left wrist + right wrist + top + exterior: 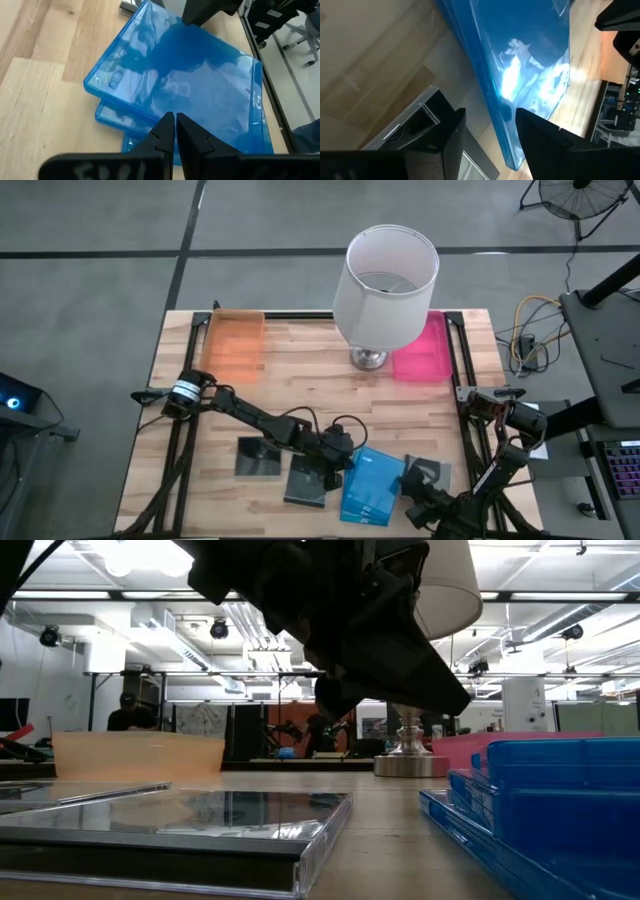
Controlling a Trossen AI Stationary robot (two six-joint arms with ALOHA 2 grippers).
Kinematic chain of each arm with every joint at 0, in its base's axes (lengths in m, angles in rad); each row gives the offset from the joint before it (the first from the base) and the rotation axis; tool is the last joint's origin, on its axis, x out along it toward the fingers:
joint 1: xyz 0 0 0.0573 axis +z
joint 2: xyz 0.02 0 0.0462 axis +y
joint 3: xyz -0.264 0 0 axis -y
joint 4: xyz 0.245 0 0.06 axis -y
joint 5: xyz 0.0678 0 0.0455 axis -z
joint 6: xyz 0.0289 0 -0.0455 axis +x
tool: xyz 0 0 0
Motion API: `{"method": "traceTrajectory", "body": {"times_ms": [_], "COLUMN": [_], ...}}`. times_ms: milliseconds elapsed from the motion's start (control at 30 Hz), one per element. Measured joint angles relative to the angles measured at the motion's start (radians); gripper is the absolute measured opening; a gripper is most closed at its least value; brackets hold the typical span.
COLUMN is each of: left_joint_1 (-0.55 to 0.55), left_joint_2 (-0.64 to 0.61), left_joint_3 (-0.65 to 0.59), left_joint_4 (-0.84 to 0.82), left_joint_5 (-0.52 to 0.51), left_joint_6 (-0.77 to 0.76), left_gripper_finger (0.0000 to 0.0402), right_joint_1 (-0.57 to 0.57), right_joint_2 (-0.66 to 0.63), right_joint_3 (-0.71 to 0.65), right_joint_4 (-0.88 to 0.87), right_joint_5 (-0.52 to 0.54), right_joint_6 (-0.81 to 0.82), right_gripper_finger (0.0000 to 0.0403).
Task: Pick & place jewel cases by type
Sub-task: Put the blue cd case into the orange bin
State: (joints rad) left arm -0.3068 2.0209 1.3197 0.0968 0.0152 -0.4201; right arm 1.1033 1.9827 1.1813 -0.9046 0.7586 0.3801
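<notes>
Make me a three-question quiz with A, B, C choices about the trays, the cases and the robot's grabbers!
1. Where does the lamp stand?
A. between the orange tray and the pink tray
B. inside the orange tray
C. on the blue jewel cases

2. How many dark jewel cases lie on the table?
A. one
B. three
C. six

3. How are the left gripper fingers?
A. wide open
B. shut on a lamp
C. shut, holding nothing

Answers: 1 A, it stands between the trays at the far edge. 2 B, two left of the blue stack, one right. 3 C, the left wrist view shows the fingers pressed together.
</notes>
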Motion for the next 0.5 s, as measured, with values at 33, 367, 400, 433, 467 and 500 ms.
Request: {"method": "traceTrajectory", "body": {"times_ms": [33,367,400,433,467,500], "left_joint_1": [0.001,0.006,0.006,0.006,0.006,0.006], "left_joint_2": [0.0,0.048,0.049,0.051,0.052,0.052], "left_joint_3": [0.0,0.0,0.0,-0.001,-0.001,-0.001], "left_joint_4": [0.001,0.07,0.057,0.055,0.058,0.059], "left_joint_5": [-0.001,0.007,0.007,0.008,0.009,0.009], "left_joint_6": [0.0,-0.032,-0.032,-0.031,-0.03,-0.028], "left_gripper_finger": [0.0,0.0,0.0,0.0,0.0,0.0], "right_joint_1": [-0.001,-0.025,-0.025,-0.025,-0.025,-0.025], "right_joint_2": [0.0,0.0,0.0,0.0,0.0,0.0], "right_joint_3": [-0.001,-0.014,-0.014,-0.013,-0.013,-0.013], "right_joint_4": [0.001,0.0,0.0,0.0,0.0,0.0], "right_joint_5": [0.0,0.001,0.001,0.001,0.001,0.0], "right_joint_6": [0.0,0.0,0.001,0.003,0.005,0.005], "right_gripper_finger": [0.0167,0.0166,0.0166,0.0166,0.0166,0.0166]}}
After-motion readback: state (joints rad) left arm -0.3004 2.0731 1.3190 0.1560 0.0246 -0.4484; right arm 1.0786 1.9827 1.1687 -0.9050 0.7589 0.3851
